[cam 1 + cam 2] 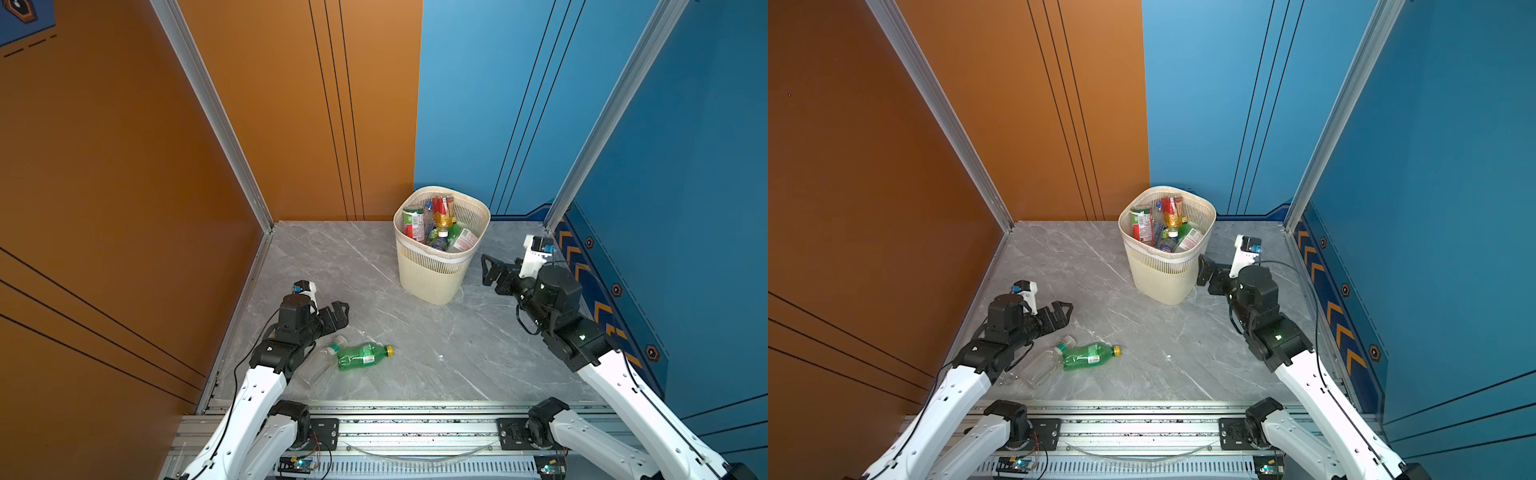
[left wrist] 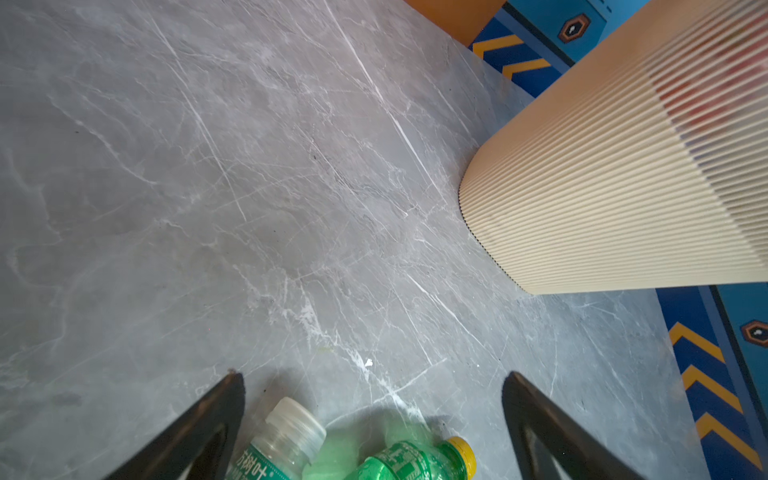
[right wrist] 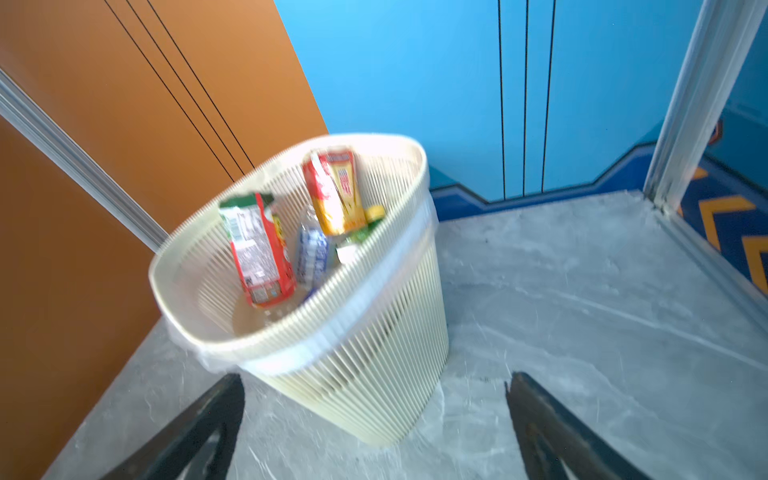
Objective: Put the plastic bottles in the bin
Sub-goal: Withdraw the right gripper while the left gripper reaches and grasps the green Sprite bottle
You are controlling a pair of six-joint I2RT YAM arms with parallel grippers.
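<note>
The bin (image 1: 432,286) stands on the desk (image 1: 457,357) at twelve o'clock, toward the back, with a heap of bottles (image 1: 438,226) inside. At eight o'clock two bottles lie on the desk just beside each other: the slanting bottle (image 1: 316,368) and, at its three o'clock, the crosswise bottle (image 1: 362,356). The left claw (image 1: 343,313) sits just behind them. The right claw (image 1: 487,270) sits at the bin's three o'clock.

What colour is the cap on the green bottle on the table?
Yellow; the cap shows best in the left wrist view.
</note>
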